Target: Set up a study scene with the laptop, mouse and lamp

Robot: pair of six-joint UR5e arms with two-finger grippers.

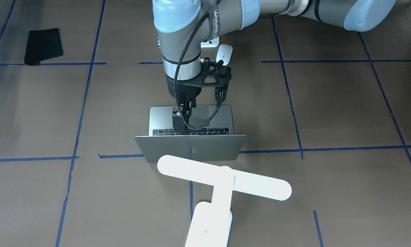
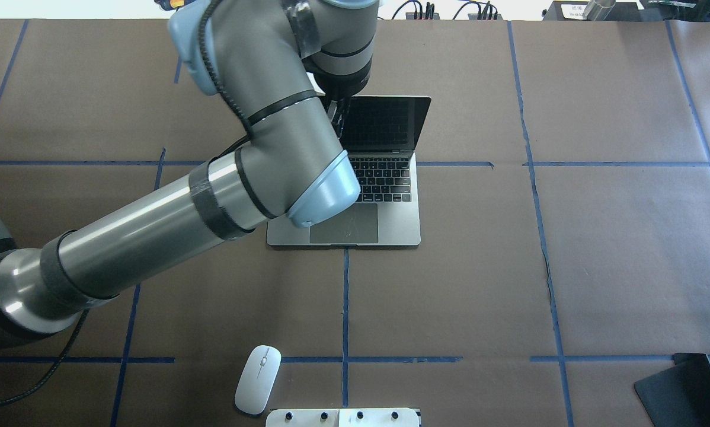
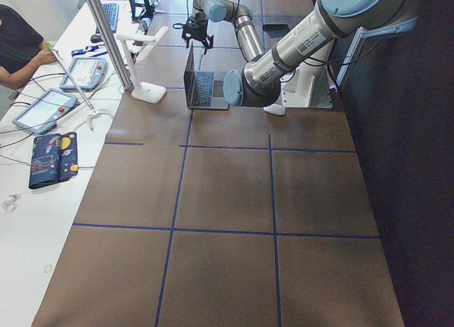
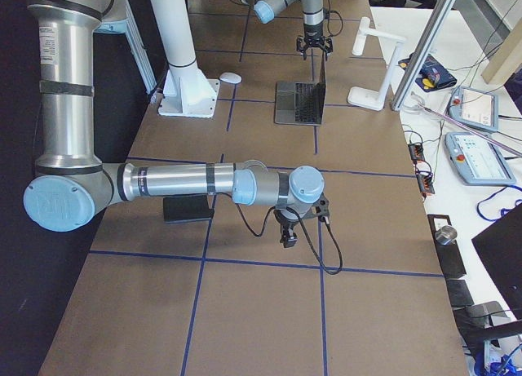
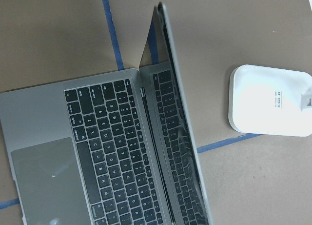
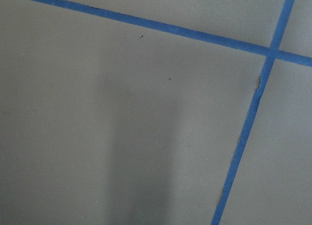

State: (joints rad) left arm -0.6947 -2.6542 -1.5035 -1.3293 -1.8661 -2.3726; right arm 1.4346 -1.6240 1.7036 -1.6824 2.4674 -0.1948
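One silver-grey metal laptop (image 1: pixel 191 148), apple logo on its lid, stands open mid-table between a glossy white lamp (image 1: pixel 226 180) and an oval mouse (image 1: pixel 224 54). Left gripper (image 1: pixel 180 125) hangs over its keys; it is fully open.

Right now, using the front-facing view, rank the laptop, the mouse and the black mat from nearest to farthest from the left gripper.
1. The laptop: directly below the left gripper, which hangs over its keyboard.
2. The mouse: behind the gripper, toward the robot's base.
3. The black mat: far off on the robot's right side, near the view's left edge.
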